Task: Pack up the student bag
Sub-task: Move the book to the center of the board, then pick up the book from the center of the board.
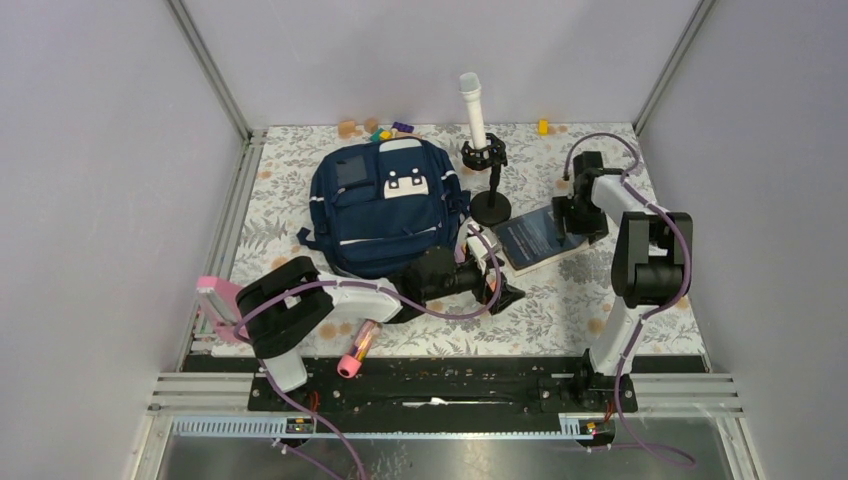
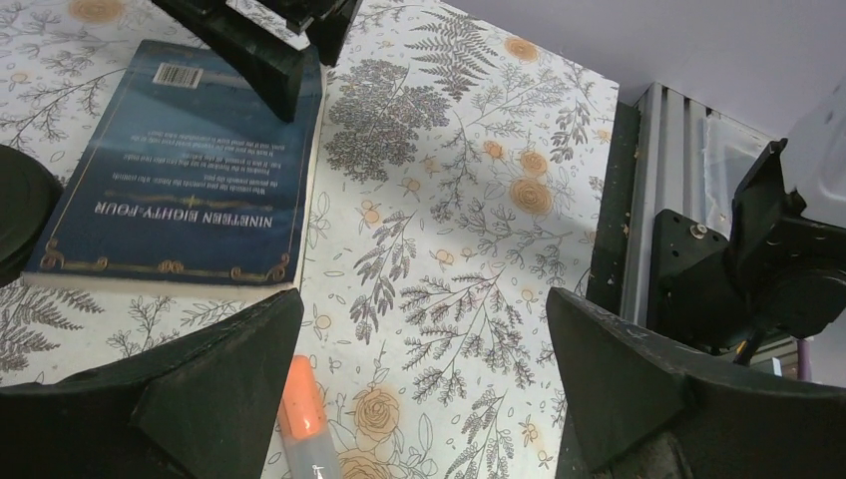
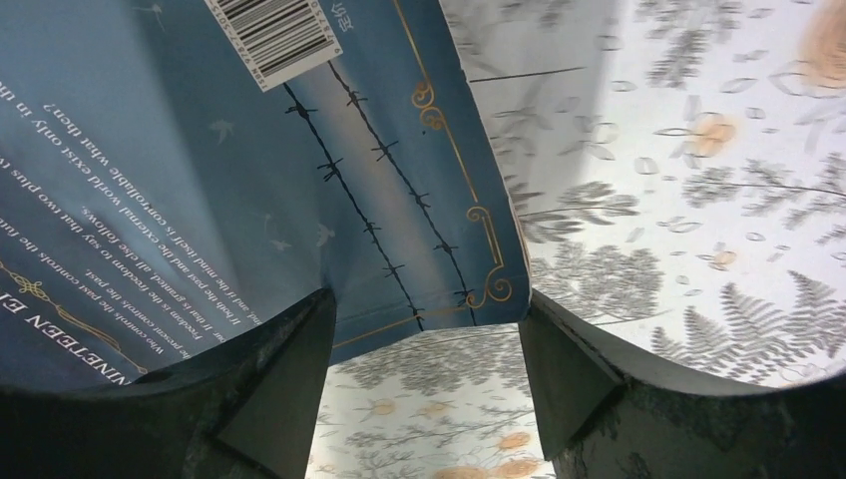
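The navy blue fabric student bag (image 1: 385,205) lies left of centre on the floral surface (image 1: 560,310), seemingly zipped, its contents hidden. To its right lies a blue paperback (image 2: 180,170) reading "NINETEEN EIGHTY-FOUR". The right hand (image 3: 427,299) straddles the corner by its barbed-wire drawing, fingers spread. The left hand (image 2: 421,309) hangs released above an orange marker (image 2: 299,404).

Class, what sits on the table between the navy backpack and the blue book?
The microphone stand's round black base sits between the backpack and the book; the top view shows it.
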`<state>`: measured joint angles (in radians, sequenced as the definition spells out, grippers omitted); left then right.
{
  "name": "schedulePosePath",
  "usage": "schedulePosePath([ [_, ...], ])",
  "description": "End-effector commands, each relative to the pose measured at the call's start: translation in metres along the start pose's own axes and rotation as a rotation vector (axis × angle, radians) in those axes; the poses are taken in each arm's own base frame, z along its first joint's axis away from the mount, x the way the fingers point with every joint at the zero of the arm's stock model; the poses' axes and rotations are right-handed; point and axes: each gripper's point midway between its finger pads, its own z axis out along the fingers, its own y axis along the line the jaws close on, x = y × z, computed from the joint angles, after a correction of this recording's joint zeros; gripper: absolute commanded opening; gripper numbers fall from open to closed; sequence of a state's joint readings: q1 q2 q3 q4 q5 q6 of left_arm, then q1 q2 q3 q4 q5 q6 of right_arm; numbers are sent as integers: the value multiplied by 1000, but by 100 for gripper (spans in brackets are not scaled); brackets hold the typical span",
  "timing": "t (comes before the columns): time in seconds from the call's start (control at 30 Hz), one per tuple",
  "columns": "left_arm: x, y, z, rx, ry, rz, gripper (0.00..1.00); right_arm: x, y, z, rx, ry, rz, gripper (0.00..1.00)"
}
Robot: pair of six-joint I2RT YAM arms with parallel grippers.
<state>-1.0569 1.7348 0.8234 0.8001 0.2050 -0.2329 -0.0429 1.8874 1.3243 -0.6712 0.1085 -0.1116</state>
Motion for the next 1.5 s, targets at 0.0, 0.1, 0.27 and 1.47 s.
schedulePosePath([
  [0.0,-22,8,-4,-54,-50,17,99,20,42,-12,-94,48,-42,73],
  [0.1,-13,19,2,-97,7,56,99,27,55,-17,-122,36,-3,74],
  [0.27,4,48,15,-179,130,173,99,12,53,-50,-119,-96,127,83],
  [1.47,88,98,49,-166,504,111,84,-29,101,-28,-839,-8,518,95],
])
